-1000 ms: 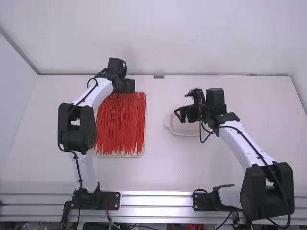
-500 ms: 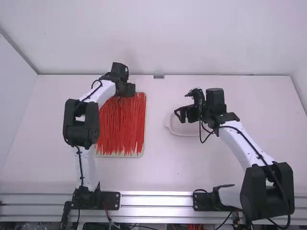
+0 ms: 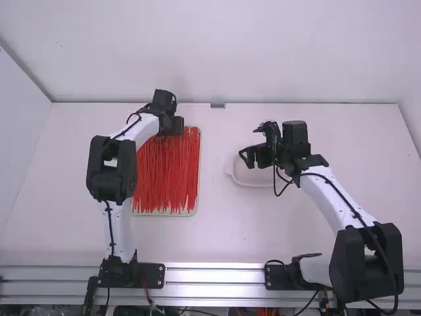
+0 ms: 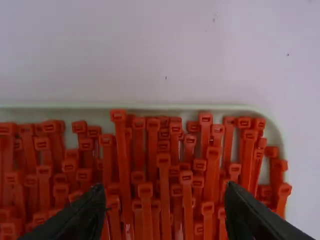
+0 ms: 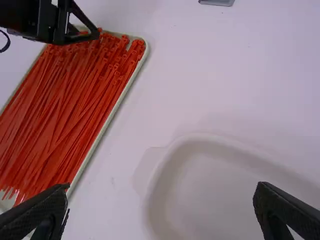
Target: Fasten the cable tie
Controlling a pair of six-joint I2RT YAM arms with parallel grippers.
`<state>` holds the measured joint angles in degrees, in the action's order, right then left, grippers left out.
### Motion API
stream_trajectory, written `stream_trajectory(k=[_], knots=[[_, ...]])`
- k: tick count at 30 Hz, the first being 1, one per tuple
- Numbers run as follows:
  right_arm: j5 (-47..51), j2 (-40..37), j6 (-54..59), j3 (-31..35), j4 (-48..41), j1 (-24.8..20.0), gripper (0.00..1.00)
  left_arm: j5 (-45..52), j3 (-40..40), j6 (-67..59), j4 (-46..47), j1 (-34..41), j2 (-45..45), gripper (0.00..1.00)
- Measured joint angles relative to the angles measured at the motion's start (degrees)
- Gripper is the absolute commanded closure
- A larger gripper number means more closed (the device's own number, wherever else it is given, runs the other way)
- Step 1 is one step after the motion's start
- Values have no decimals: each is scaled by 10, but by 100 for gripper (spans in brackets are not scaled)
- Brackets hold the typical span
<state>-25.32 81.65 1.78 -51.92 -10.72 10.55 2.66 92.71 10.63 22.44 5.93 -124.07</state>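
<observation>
White tabletop (image 3: 223, 217) carried a tray (image 3: 198, 172) of orange cable ties (image 3: 168, 171). The left hand (image 4: 164, 191) hung open astride their heads, probably to pick one. The right hand (image 5: 161, 191), open above a white dish (image 5: 210, 139), seemed placed to assist.

**A robotics lab test station**

This looks like a lab bench cell, not a home or shop. A bare white table (image 3: 217, 227) is boxed in by plain white panels (image 3: 210, 46) along its far and left edges. An aluminium rail (image 3: 210, 273) runs along the near edge. It carries the left arm's base (image 3: 125, 273) and the right arm's base (image 3: 293, 275), with loose wiring (image 3: 148, 304) beneath. A tray (image 4: 65, 112) holds a bulk stock of identical orange cable ties (image 3: 164, 171).
</observation>
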Motion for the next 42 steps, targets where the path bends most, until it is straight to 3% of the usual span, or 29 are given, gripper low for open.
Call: stream_trajectory(k=[37,42], knots=[[0,0,1,0,-2,0,1,-4,-30,1,-58,0,-23,56],[0,0,1,0,-2,0,1,-4,-30,2,-59,0,-23,62]])
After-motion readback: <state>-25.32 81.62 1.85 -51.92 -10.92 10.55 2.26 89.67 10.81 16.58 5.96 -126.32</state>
